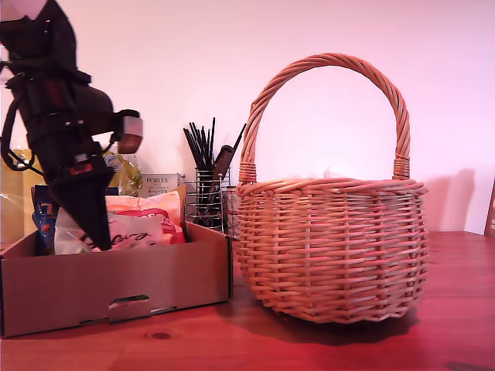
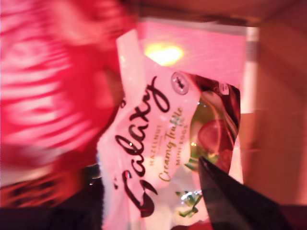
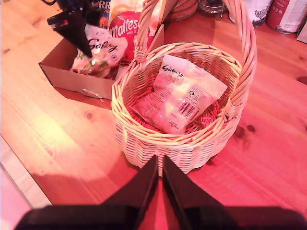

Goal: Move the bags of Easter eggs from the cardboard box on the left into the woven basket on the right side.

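Observation:
The cardboard box (image 1: 116, 286) stands at the exterior view's left. My first gripper (image 1: 97, 241) reaches down into it, and its dark fingers (image 2: 230, 201) straddle a white Galaxy bag (image 2: 158, 143), shut on it. This bag (image 3: 98, 55) leans against a red-and-white Maltesers bag (image 1: 151, 212). A dark blue pouch (image 1: 42, 224) shows behind the arm. The woven basket (image 1: 332, 247) at the exterior view's right holds another Galaxy bag (image 3: 184, 91). My second gripper (image 3: 159, 160) hovers shut and empty above the table, just outside the basket's wall (image 3: 182, 148).
Behind the box stand a black wire utensil holder (image 1: 207, 193), a white Porlex box (image 1: 158, 184) and a yellow pack (image 1: 11, 193). Jars (image 3: 283, 14) stand beyond the basket. The basket's tall handle (image 1: 325, 62) arches over its opening.

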Controlling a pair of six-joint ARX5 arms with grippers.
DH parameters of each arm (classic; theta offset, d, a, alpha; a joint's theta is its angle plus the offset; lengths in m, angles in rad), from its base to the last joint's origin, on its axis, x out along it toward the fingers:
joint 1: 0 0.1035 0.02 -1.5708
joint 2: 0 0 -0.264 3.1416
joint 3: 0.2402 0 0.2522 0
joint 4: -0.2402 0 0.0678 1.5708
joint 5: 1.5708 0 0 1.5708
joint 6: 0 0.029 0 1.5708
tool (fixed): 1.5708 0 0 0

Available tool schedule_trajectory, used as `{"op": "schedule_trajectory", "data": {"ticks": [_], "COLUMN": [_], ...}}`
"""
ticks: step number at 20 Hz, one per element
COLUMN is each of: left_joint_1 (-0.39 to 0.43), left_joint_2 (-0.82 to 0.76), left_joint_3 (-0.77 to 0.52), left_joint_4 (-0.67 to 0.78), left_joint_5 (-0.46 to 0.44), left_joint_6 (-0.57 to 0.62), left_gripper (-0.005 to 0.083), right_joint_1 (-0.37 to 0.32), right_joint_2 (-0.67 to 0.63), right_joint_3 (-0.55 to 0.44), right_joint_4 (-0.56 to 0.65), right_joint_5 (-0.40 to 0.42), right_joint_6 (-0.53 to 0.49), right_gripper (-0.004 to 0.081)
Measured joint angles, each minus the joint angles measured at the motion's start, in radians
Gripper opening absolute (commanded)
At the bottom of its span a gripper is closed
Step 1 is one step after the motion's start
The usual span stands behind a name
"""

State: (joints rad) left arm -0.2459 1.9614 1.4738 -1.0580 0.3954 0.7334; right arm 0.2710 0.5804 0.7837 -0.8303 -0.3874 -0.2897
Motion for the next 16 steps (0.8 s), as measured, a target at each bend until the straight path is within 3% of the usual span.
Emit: {"op": "schedule_trajectory", "data": {"ticks": [5,16], "left_joint_1": [-0.003,-0.036], "left_joint_2": [0.0,0.11], "left_joint_3": [0.0,0.0], "left_joint_4": [-0.094,-0.065], "left_joint_5": [0.024,0.031], "left_joint_6": [-0.062,-0.073], "left_gripper": [0.0336,0.0336], "right_joint_1": [0.0,0.0], "right_joint_2": [0.0,0.0], "right_joint_3": [0.0,0.0], "right_joint_4": [0.0,0.003], "right_joint_5": [0.0,0.0], "right_joint_6": [0.0,0.0], "right_gripper": [-0.0013,-0.0013]}}
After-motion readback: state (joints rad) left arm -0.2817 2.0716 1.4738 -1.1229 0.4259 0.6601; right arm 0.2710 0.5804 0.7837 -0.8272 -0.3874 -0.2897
